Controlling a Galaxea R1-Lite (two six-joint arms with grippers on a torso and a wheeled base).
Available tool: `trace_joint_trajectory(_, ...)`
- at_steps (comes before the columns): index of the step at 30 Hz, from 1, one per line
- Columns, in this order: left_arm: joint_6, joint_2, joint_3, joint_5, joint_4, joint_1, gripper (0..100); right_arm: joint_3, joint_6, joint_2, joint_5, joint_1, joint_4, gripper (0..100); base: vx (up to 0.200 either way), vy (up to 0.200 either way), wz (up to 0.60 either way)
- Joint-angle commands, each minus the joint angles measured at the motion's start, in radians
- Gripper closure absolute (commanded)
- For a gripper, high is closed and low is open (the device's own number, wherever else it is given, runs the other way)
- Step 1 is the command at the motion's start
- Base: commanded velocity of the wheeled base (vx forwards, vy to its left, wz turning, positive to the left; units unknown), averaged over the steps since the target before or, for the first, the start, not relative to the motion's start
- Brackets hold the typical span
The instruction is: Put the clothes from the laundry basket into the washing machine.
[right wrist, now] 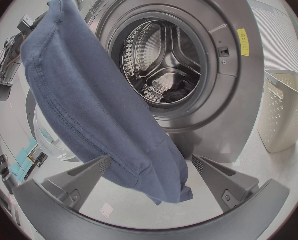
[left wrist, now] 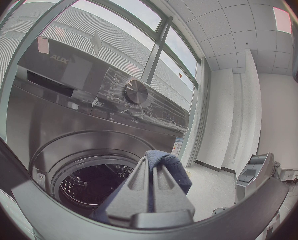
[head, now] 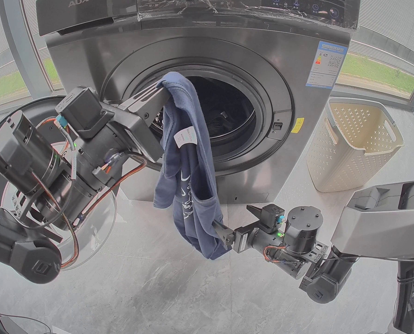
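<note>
A dark blue garment (head: 188,172) with a white tag hangs in front of the washing machine's open drum (head: 225,112). My left gripper (head: 158,93) is shut on its top edge, level with the upper left of the drum opening; the pinched cloth (left wrist: 169,164) pokes out past the fingers (left wrist: 162,190). My right gripper (head: 218,230) is low by the garment's bottom hem. Its fingers (right wrist: 98,167) stand wide open, with the hem (right wrist: 155,174) hanging between them. A dark item (right wrist: 177,92) lies inside the drum. The cream laundry basket (head: 355,144) stands on the floor to the machine's right.
The machine's round glass door (head: 93,223) is swung open to the left, behind my left arm. Windows and a grey frame run behind the machine. Bare grey floor (head: 170,293) lies in front.
</note>
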Motion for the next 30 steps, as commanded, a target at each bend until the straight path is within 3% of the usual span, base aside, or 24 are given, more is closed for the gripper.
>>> trace_joint_trajectory(1, -0.002, -0.022, 0.004, -0.002, -0.002, -0.014, 100, -0.094, -0.016, 0.053, 0.019, 0.014, 0.0, 0, 0.0, 0.0, 0.0)
trace_joint_trajectory(9, -0.014, -0.025, 0.004, -0.004, -0.005, -0.025, 100, -0.23, -0.022, 0.121, 0.024, 0.035, 0.0, 0, 0.0, 0.0, 0.0)
trace_joint_trajectory(21, -0.049, -0.074, 0.01, -0.004, -0.003, -0.08, 100, -0.448, -0.025, 0.247, 0.036, -0.008, 0.004, 0, 0.0, 0.0, 0.0)
trace_joint_trajectory(30, -0.053, -0.074, 0.013, -0.004, -0.003, -0.079, 100, -0.557, -0.032, 0.303, 0.041, -0.014, 0.001, 0, 0.0, 0.0, 0.0)
